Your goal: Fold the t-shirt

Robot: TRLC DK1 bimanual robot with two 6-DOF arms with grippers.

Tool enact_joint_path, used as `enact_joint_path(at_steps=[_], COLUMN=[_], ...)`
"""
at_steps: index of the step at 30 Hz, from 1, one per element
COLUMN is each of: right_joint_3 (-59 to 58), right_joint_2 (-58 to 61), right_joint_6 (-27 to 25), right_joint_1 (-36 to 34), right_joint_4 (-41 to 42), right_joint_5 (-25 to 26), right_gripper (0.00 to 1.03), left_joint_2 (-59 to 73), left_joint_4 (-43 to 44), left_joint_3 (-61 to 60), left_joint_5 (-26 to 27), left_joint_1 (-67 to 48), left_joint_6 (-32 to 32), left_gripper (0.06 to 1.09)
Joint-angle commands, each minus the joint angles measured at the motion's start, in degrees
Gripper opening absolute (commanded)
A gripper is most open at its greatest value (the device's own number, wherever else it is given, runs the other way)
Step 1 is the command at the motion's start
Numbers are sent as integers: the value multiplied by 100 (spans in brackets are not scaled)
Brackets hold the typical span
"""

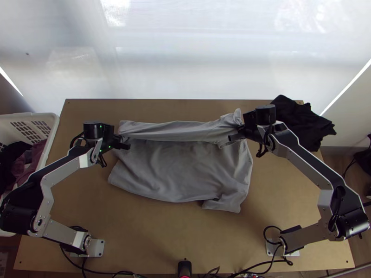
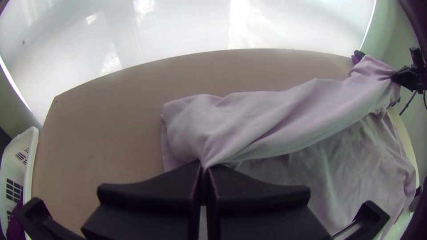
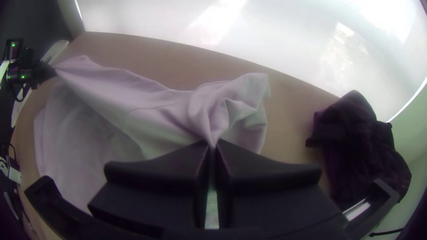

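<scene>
Bright backdrop (image 1: 185, 60) beyond our wooden surface (image 1: 153, 231), and we see the grey t-shirt (image 1: 181, 171) across its middle! Our left tool (image 1: 124, 142) pinches cloth at one end of the far side; our right tool (image 1: 235, 133) nips the other end, where it bunches, a band stretching between.

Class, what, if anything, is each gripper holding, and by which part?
The grey t-shirt: the left gripper pinches its lifted fold's left end, the right gripper the fold's bunched right end.

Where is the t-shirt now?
In the top view, the gray t-shirt lies central on the table, left of the black clothing, its far side held by the left gripper and right gripper.
</scene>
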Motion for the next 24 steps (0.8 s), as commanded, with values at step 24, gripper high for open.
enact_joint_path(at_steps=[24], right_joint_3=[-1027], right_joint_2=[221], right_joint_6=[-142], right_joint_1=[-86], right_joint_4=[315], right_joint_5=[8], right_gripper=[3], left_joint_2=[433], left_joint_4=[-88], left_joint_3=[-328], left_joint_5=[8], left_joint_1=[-52], left_joint_6=[339], left_gripper=[9])
